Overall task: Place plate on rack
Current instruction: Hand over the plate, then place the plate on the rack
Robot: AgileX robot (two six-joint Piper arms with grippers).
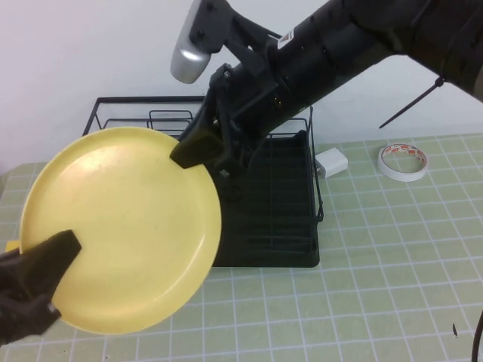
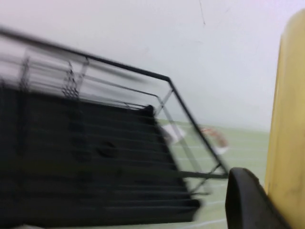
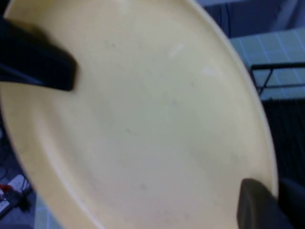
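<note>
The pale-yellow plate (image 1: 124,226) is held tilted in the air, in front of and to the left of the black wire rack (image 1: 275,204). My left gripper (image 1: 56,253) is shut on the plate's lower left rim. My right gripper (image 1: 198,151) is shut on its upper right rim, just in front of the rack. In the left wrist view one finger (image 2: 245,202) lies against the plate's edge (image 2: 286,119), with the rack (image 2: 95,162) beyond. In the right wrist view the plate's face (image 3: 143,119) fills the frame and a finger (image 3: 255,205) presses on its rim.
A white tape roll (image 1: 402,161) and a small white block (image 1: 330,161) lie on the green grid mat (image 1: 377,264) to the right of the rack. A white wall stands behind the rack.
</note>
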